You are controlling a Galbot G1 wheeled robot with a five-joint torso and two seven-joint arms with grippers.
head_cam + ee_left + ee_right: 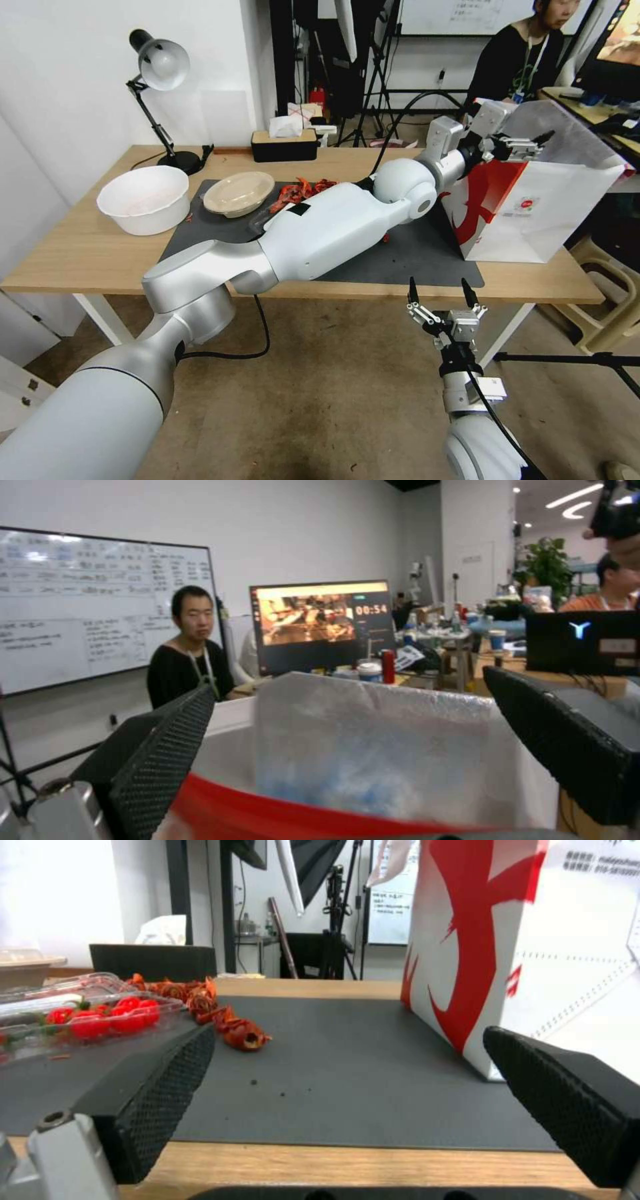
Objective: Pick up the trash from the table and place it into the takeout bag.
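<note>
1. One piece of trash shows on the table (80, 257): the shallow beige dish (238, 193), on the grey mat's far-left part. It looks light, thin and stiff; probably best pinched at the rim.
2. The left claw (527, 145) hangs spread wide and empty over the takeout bag (533, 213).
3. The right claw (443, 297), likewise wide, waits off the table's near edge.
</note>
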